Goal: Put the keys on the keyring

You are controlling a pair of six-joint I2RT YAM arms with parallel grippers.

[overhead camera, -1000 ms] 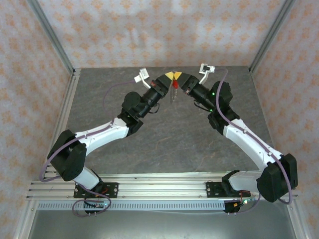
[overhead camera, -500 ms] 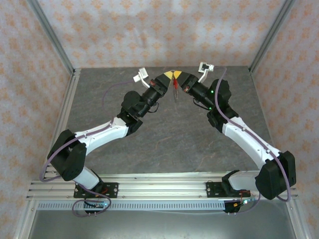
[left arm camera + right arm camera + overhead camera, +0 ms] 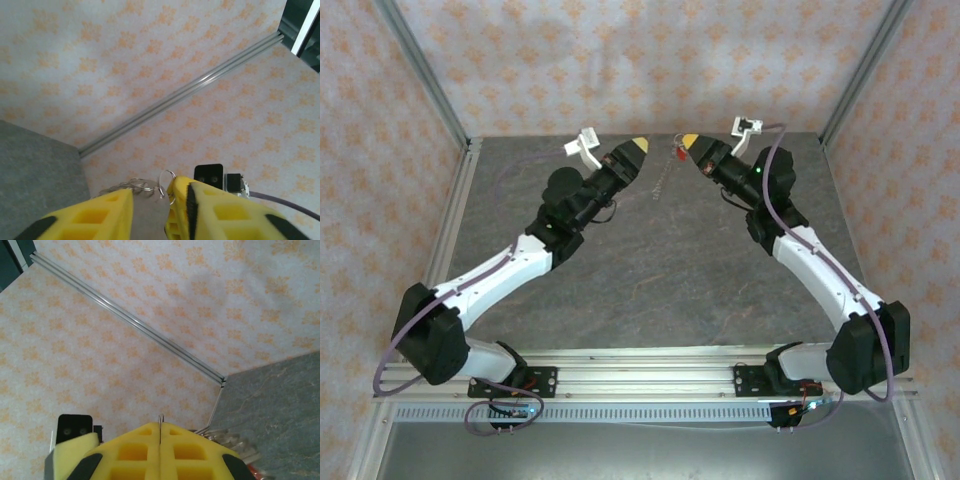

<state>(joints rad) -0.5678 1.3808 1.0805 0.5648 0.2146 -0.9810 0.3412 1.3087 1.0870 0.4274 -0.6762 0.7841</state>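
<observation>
The desk [image 3: 650,270] is a grey slab with a marbled stone grain, seen from above as a trapezoid that narrows toward 12 o'clock. Aluminium rails [image 3: 650,368] run across its edge at 6 o'clock, and a further rail [image 3: 453,230] borders its side at 9 o'clock. On the near rails sit two arm bases, one [image 3: 515,378] toward 7 o'clock and one [image 3: 775,372] toward 5 o'clock. Toward 12 o'clock a thin pale streak [image 3: 658,186] shows against the grey; whether it rests on the surface cannot be told.

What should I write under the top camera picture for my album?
Left gripper and right gripper face each other over the grey table, a tiny red key beside the right one.
</observation>
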